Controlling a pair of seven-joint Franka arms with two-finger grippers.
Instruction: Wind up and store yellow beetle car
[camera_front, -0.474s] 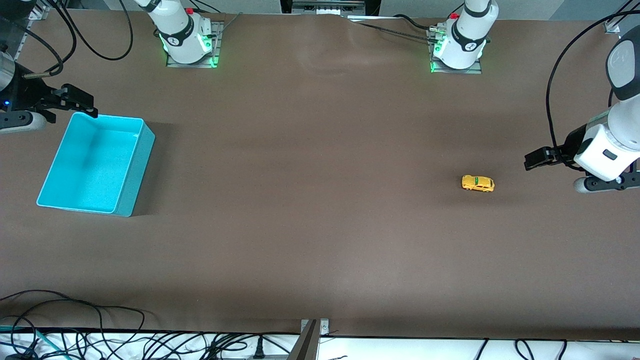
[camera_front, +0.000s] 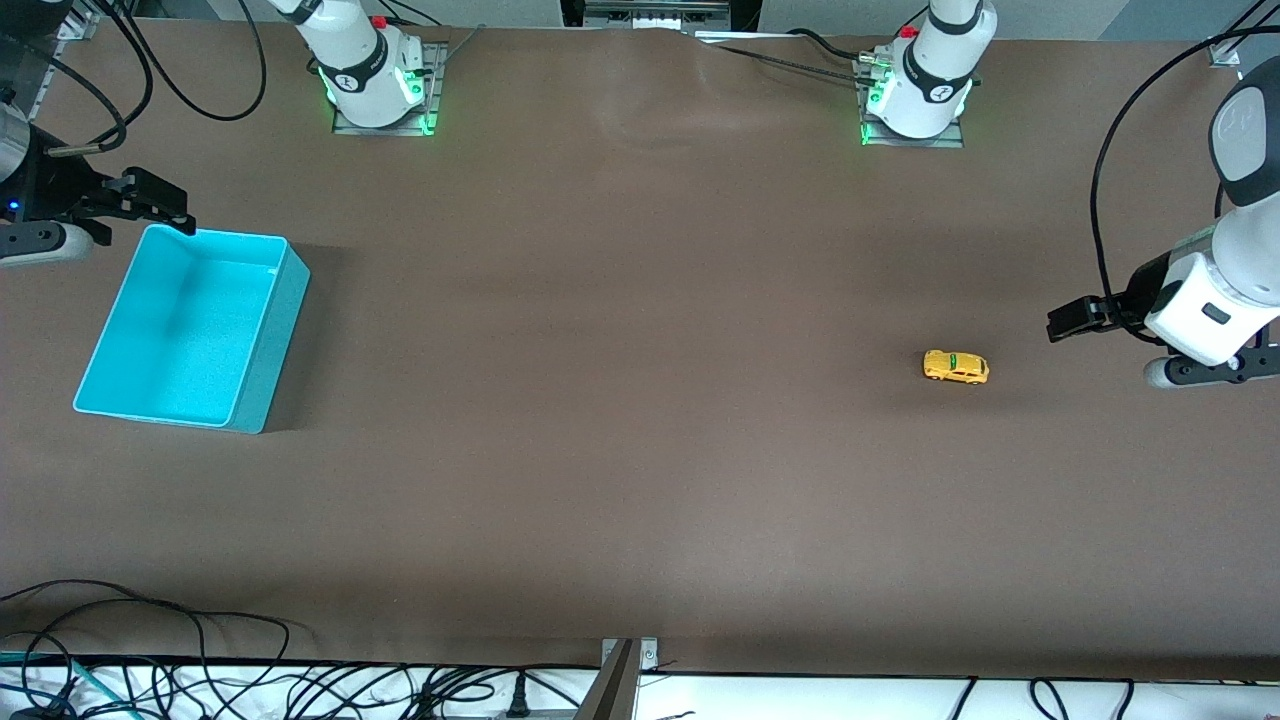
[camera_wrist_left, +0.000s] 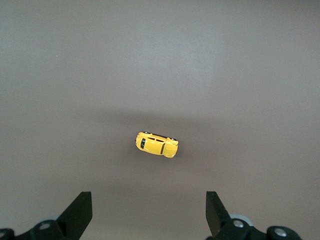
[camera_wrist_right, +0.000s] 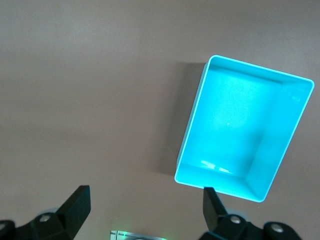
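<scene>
The yellow beetle car (camera_front: 955, 366), small with a green roof stripe, stands on the brown table toward the left arm's end. It shows in the left wrist view (camera_wrist_left: 156, 144) too. My left gripper (camera_front: 1070, 320) hangs open and empty above the table beside the car, toward the table's end; its dark fingertips (camera_wrist_left: 80, 210) stand wide apart. The turquoise bin (camera_front: 190, 325) sits empty at the right arm's end and shows in the right wrist view (camera_wrist_right: 245, 155). My right gripper (camera_front: 150, 200) is open and empty by the bin's corner nearest the bases.
The two arm bases (camera_front: 375, 85) stand with green lights along the table edge farthest from the front camera. Cables (camera_front: 150, 670) lie off the table's near edge. A metal bracket (camera_front: 625, 660) sits at the middle of that edge.
My left arm has hardly moved. The car, the bin and the right arm have not moved.
</scene>
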